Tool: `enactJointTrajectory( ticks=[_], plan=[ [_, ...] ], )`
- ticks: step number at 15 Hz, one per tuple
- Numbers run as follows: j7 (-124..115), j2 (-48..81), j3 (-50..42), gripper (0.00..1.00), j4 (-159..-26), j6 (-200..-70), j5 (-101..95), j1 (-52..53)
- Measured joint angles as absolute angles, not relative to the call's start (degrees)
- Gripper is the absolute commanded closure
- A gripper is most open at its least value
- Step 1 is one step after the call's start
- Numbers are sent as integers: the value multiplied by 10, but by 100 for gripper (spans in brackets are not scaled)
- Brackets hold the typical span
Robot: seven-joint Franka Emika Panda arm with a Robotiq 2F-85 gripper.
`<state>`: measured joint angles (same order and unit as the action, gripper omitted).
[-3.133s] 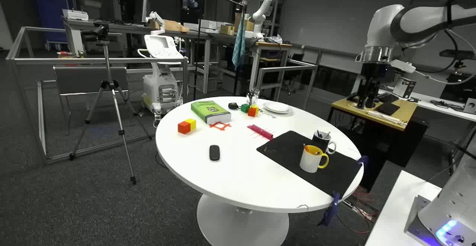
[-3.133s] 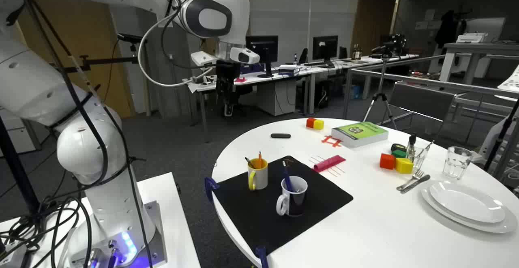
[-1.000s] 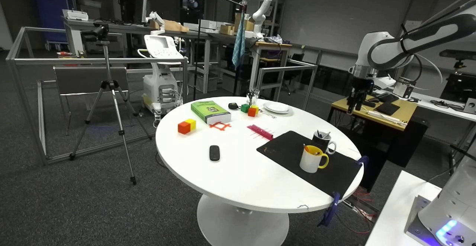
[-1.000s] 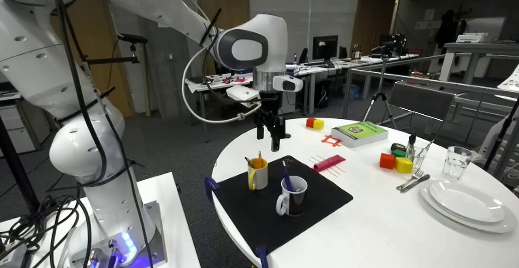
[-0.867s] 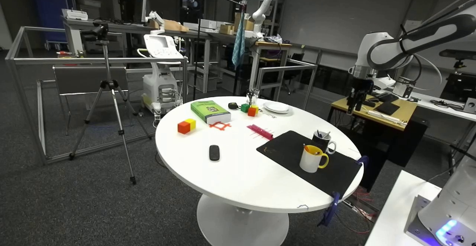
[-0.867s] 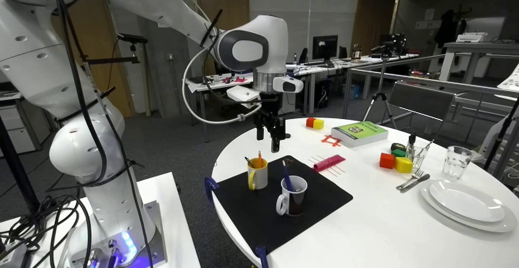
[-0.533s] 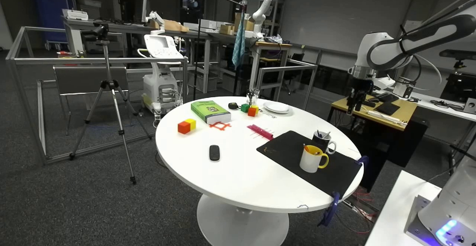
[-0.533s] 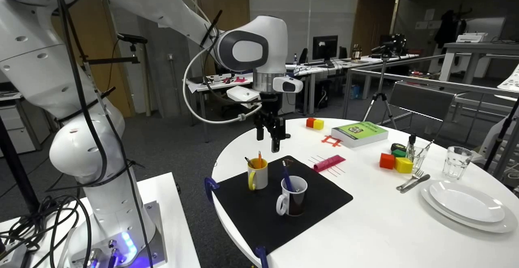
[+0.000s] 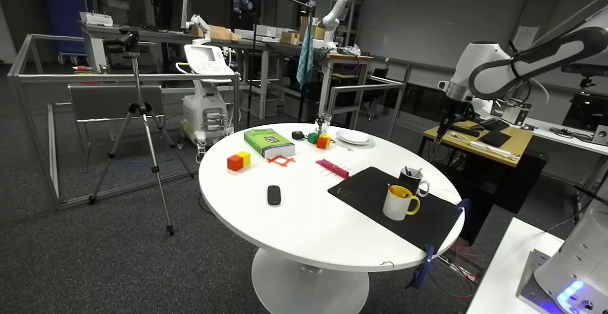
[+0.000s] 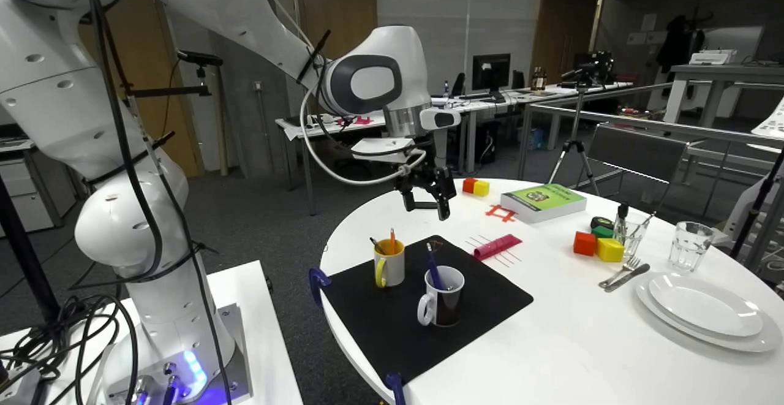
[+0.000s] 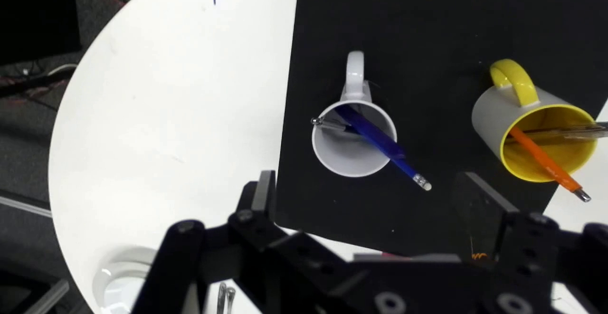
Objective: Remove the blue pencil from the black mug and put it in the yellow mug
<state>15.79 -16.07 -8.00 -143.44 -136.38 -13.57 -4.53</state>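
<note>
The black mug (image 10: 450, 310) has a dark body, pale inside and white handle, and stands on a black mat. The blue pencil (image 10: 433, 268) leans in it, its eraser end past the rim; the wrist view shows the pencil (image 11: 377, 138) beside a pen. The yellow mug (image 10: 397, 269), white outside with yellow inside and handle, stands near it with an orange pencil and a dark item inside. My gripper (image 10: 427, 209) is open, empty and tilted, in the air above the mugs. In the wrist view, the pencil's eraser end lies between the open fingers (image 11: 368, 176) in the picture, at a distance.
The black mat (image 10: 380, 325) is held by blue clamps (image 10: 397, 386) at the table edge. A pink roll (image 10: 496, 247), coloured blocks (image 10: 597, 247), a green book (image 10: 542, 201), a glass (image 10: 689, 246), cutlery and white plates (image 10: 704, 307) lie farther along the round table.
Since 3 seconds ago my gripper has come down and over towards the mugs. In the last half second it has tilted and turned slightly. The mugs and pencil have not moved.
</note>
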Motion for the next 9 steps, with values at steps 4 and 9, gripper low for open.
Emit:
enactJointTrajectory(
  ticks=[4, 9],
  plan=[
    [256, -147, -88, 0, -1444, -1437, -141, -43],
    [447, -119, -125, 0, -1446, -1475, -36, -13]
  ],
)
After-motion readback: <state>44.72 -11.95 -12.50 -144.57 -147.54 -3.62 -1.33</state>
